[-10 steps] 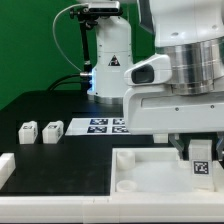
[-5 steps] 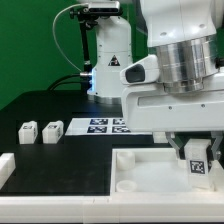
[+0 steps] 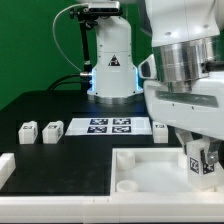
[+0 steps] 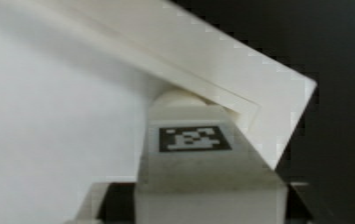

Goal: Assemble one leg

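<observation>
My gripper is shut on a leg, a small white block with a black-and-white marker on its face. It holds the leg over the near right part of the large white tray-like piece. In the wrist view the leg sits between the dark finger pads, its far end at a corner of the tray-like piece. Whether the leg touches the piece I cannot tell. Two more legs stand at the exterior view's left, and a third stands beside the marker board.
The marker board lies flat at the middle of the black table. The robot's base stands behind it. A white part lies at the exterior view's left edge.
My gripper has turned with the leg in it. The leg beside the marker board, mostly hidden before, now shows.
</observation>
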### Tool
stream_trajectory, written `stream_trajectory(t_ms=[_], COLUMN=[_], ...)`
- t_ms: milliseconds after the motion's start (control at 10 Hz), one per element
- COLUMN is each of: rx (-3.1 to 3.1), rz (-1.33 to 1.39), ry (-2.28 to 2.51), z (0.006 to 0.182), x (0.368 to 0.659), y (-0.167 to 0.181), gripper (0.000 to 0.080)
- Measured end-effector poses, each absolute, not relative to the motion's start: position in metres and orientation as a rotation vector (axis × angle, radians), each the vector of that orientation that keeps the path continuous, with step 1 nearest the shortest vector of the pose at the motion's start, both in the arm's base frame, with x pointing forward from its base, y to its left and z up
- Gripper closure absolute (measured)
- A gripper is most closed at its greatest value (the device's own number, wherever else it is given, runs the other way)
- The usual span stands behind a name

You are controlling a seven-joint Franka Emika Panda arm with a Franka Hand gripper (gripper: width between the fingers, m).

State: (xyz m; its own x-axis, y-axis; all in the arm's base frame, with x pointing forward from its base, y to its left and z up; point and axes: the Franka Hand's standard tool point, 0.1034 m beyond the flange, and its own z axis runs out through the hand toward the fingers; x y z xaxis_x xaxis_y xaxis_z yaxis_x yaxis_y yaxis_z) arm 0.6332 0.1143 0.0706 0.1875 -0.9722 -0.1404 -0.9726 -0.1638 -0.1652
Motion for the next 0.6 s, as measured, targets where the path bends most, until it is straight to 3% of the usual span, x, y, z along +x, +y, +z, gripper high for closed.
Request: stream_trajectory(t_ms=[300,400,500,600], rx=[-1.981,-2.005,-2.094,-2.268], rz=[0.057,0.054,0.038,0.002], ry=[2.125,2.102,2.011,1.816], z=[0.0699,0.0696,0.0699,0.0714], x=[0.6334,0.6332,0.6337,0.6355], y=[0.1174,0.1176,0.1169,0.1149], gripper=[0.0505,0.0428,0.0428,0.0253])
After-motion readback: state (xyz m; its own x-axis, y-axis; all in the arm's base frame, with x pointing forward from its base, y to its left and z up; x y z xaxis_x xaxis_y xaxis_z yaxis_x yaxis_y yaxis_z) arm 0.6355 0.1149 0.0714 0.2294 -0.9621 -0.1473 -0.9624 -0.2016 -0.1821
